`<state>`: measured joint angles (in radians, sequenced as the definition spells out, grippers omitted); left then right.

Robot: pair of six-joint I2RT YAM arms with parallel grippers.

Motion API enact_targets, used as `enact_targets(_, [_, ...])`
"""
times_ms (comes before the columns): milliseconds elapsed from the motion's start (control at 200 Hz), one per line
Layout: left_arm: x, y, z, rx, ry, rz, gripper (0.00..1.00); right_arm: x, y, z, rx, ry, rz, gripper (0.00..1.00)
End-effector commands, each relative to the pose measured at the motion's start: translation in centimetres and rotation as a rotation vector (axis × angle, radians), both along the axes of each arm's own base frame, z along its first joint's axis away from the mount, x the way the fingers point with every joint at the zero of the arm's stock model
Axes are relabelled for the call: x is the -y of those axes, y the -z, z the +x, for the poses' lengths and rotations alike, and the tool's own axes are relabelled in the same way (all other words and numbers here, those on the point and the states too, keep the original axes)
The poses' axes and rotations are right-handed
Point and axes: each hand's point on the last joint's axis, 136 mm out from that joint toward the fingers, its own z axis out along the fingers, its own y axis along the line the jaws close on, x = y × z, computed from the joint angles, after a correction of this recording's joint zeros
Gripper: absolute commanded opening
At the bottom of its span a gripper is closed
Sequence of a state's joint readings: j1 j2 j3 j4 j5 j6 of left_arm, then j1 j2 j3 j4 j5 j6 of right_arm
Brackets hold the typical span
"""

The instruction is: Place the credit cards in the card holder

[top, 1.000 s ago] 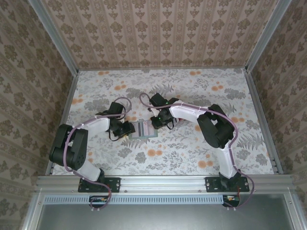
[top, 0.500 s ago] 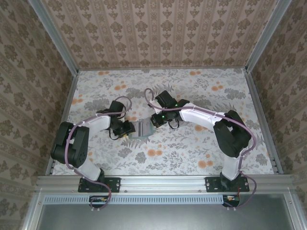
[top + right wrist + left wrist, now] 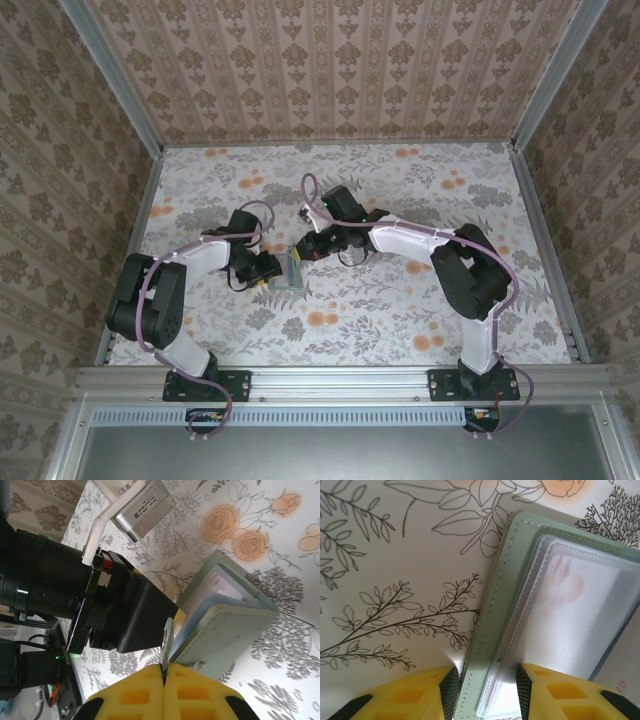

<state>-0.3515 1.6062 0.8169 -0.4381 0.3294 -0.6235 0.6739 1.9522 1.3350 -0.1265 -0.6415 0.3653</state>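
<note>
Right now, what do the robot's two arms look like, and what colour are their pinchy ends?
The left arm and the right arm each have chunky black joints, a smooth white middle section and a thin mauve cable looping alongside. The left tool and the right tool have bright yellow fingers with moulded hollows and black trim.

Beige damask-patterned walls point(image 3: 330, 60) enclose a floral-print table point(image 3: 400, 310) edged by aluminium rails point(image 3: 340, 378), evenly lit.

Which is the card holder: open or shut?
Open: the card holder has its green cover parted, baring clear pockets inside. Left hand straddles its edge; right hand pinches the cover's clasp tab.
</note>
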Motion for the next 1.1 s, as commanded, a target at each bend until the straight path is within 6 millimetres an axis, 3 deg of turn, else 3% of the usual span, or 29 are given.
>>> enact_targets(0, [0.7, 2.3, 0.8, 0.051, 0.013, -0.016, 0.39, -2.5, -0.8, -0.4, -0.022, -0.042, 0.058, 0.02])
enact_targets(240, [-1.4, 0.9, 0.5, 0.090, -0.032, 0.010, 0.36, -3.9, 1.6, 0.4, -0.052, -0.013, -0.007, 0.03])
enact_targets(485, [-5.5, -1.1, -0.7, 0.098, -0.157, 0.059, 0.33, -5.6, 4.4, 0.5, -0.058, -0.041, -0.105, 0.08])
enact_targets(690, [-9.4, -4.4, -1.5, 0.208, -0.262, 0.128, 0.31, -6.7, 6.4, 0.0, -0.072, -0.062, -0.181, 0.09])
enact_targets(795, [-10.2, -6.0, -1.7, 0.266, -0.299, 0.114, 0.30, -7.1, 6.6, -0.1, -0.078, -0.065, -0.187, 0.14])
enact_targets(940, [-9.7, -6.6, -1.3, 0.281, -0.289, 0.069, 0.29, -7.9, 6.2, -0.5, -0.069, -0.082, -0.188, 0.33])
enact_targets(1095, [-8.3, -7.0, -0.6, 0.291, -0.256, 0.003, 0.29, -7.4, 3.4, -0.4, -0.025, -0.076, -0.176, 0.38])
